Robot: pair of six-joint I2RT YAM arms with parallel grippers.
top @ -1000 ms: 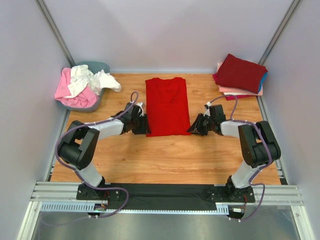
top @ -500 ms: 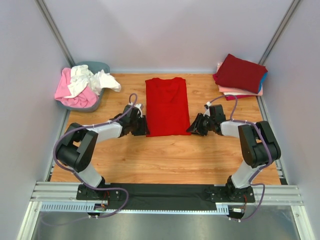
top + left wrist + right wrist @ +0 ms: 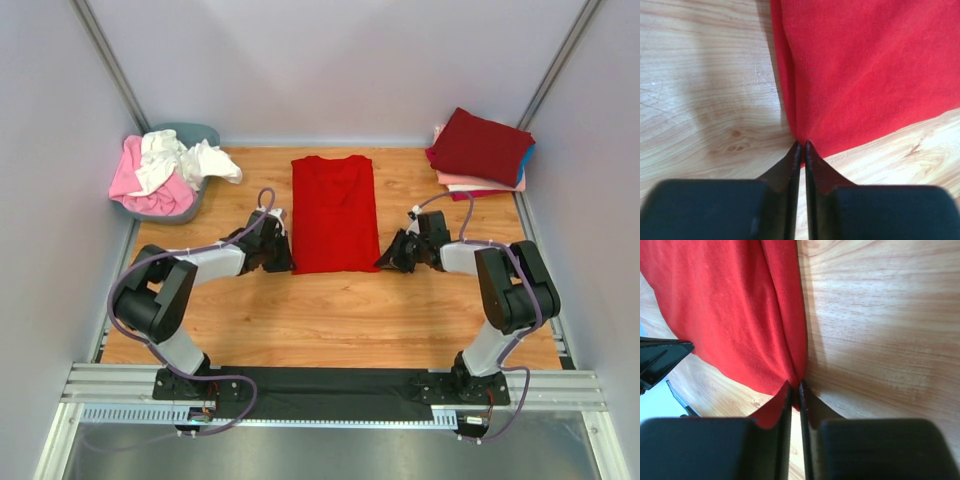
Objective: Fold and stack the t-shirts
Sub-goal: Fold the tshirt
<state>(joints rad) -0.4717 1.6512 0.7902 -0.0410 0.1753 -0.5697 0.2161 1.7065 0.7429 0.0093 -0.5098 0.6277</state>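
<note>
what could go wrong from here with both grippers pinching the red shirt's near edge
1. The left gripper holds the red shirt only at its fingertips, by the very edge, so the cloth may slip out on lifting.
2. The right gripper pinches a folded side; it may catch only some layers, and the fold could open.
3. Uneven lifting would likely skew the fold.
</note>
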